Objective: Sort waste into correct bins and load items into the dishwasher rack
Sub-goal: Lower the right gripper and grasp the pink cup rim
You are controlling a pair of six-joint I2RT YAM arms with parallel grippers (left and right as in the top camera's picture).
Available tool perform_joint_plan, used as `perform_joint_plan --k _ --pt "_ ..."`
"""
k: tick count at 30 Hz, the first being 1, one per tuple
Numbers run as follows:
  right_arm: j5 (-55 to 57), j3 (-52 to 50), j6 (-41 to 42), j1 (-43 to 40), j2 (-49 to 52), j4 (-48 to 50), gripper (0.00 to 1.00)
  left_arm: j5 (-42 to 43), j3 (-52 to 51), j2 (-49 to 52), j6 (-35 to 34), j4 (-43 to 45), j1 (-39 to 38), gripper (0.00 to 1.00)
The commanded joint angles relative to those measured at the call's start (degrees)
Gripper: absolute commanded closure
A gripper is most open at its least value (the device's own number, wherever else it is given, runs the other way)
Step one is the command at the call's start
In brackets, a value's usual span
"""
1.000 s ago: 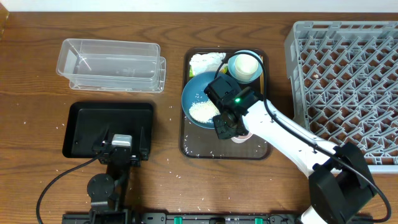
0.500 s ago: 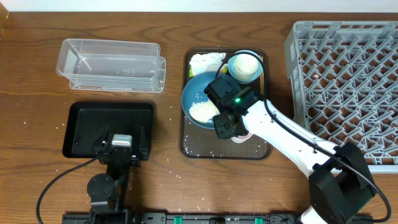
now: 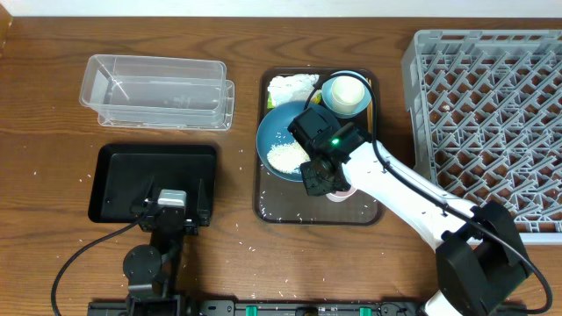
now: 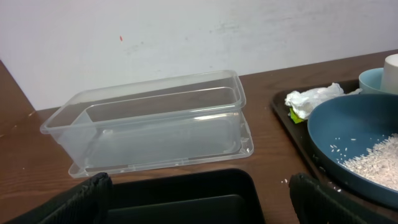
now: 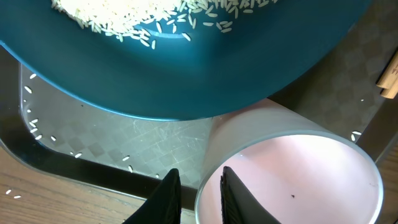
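My right gripper (image 5: 199, 177) stands astride the rim of the pink cup (image 5: 292, 174), one finger inside, one outside. Its jaws are narrowly open, with a sliver of gap on each side of the rim. The cup (image 3: 341, 191) stands upright on the brown serving tray (image 3: 270, 209), beside the dark blue plate (image 3: 274, 136) that holds a heap of rice (image 3: 285, 156). Behind them lie the crumpled napkin (image 3: 290, 86) and the light blue bowl (image 3: 332, 104) with the white cup (image 3: 347, 90) in it. A chopstick end (image 5: 388, 78) shows at the right. My left gripper (image 4: 202, 202) hangs wide open over the black tray (image 3: 123, 171).
The clear tub (image 3: 158, 89) sits at the back left, behind the black tray. The grey dishwasher rack (image 3: 492, 123) fills the right side. Loose rice grains (image 3: 250, 237) are scattered on the wood in front of the serving tray and on the tray floor (image 5: 81, 140).
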Motion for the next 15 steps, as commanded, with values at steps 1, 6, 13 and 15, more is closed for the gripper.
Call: perform_joint_plan --k 1,6,13,15 --pt "0.6 0.0 0.9 0.8 0.5 0.0 0.8 0.8 -1.0 0.0 0.5 -1.9 0.1 0.07" --pt "0.6 0.0 0.9 0.8 0.5 0.2 0.87 0.8 -1.0 0.0 0.5 -1.9 0.1 0.07" --pt "0.6 0.0 0.9 0.8 0.5 0.0 0.91 0.8 -1.0 0.0 0.5 -1.9 0.1 0.07" --pt "0.5 0.0 0.9 0.8 0.5 0.0 0.95 0.8 -1.0 0.0 0.5 -1.9 0.1 0.07"
